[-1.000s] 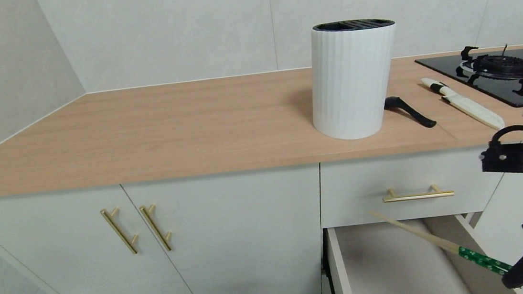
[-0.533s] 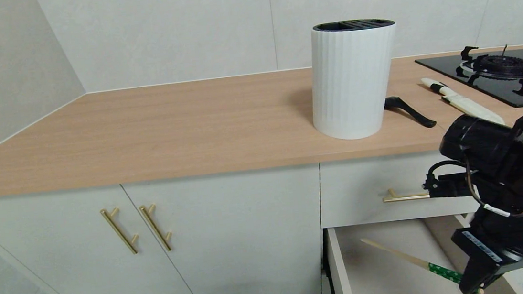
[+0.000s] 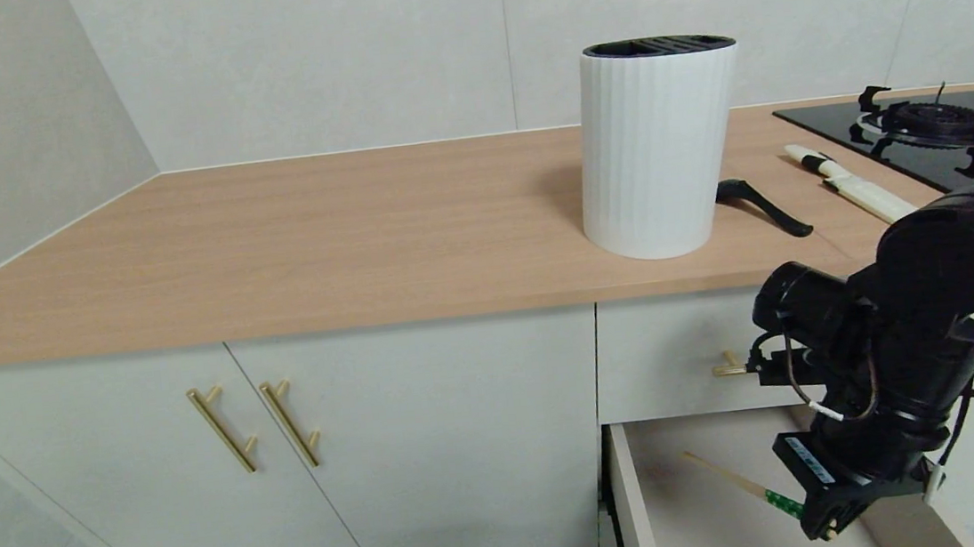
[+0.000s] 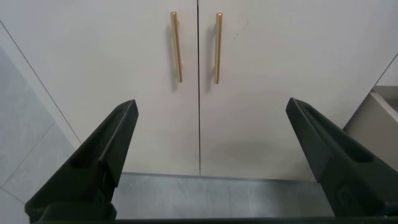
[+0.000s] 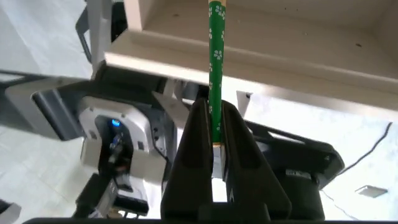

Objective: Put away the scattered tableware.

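Open drawer (image 3: 706,527), chopstick (image 3: 740,483) between right jaws

A light wooden countertop (image 3: 314,236) carries a white ribbed cylindrical knife block (image 3: 658,150) standing upright. Just beside the block lies a curved black utensil handle (image 3: 762,207) — then a cream-white knife with a black band (image 3: 854,184) — near a black gas hob (image 3: 929,133).

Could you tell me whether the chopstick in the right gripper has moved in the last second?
Yes. The chopstick, in the right gripper, has dropped away from the gold handle and shifted left over the open drawer.
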Controlling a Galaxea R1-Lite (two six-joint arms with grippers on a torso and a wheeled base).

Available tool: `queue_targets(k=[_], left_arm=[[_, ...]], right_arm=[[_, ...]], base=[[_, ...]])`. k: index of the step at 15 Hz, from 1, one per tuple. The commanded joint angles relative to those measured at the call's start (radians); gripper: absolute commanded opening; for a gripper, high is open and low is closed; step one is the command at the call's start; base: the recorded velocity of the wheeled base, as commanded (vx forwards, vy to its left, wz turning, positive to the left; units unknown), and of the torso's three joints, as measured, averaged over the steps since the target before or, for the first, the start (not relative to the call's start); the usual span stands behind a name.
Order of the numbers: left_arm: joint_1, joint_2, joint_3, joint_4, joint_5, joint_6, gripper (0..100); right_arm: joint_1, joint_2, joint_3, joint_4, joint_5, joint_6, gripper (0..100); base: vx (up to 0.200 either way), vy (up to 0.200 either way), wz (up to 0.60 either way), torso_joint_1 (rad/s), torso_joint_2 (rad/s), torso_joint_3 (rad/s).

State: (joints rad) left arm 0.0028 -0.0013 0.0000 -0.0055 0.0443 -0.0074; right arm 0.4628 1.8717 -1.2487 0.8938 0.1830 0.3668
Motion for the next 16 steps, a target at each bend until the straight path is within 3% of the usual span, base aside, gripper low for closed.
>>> queue_targets(k=[1, 5, 16], left_arm=[[0.000, 0.001, 0.000, -0.001, 0.000, 0.000, 100], [0.000, 0.001, 0.000, -0.001, 0.000, 0.000, 100], [0.000, 0.001, 0.000, -0.001, 0.000, 0.000, 100]], right_arm=[[0.000, 0.057, 0.009, -0.049, 0.000, 0.026, 0], [0.000, 0.057, 0.103, -0.225, -0.071, 0.029, 0], [0.000, 0.014, 0.143, -0.360, -0.088, 0.038, 0]], base=[[0.000, 0.000, 0.00, 0.000, 0.00, 0.000], [0.000, 0.000, 0.00, -0.010, 0.03, 0.025], [0.000, 0.000, 0.00, -0.091, 0.35, 0.246]])
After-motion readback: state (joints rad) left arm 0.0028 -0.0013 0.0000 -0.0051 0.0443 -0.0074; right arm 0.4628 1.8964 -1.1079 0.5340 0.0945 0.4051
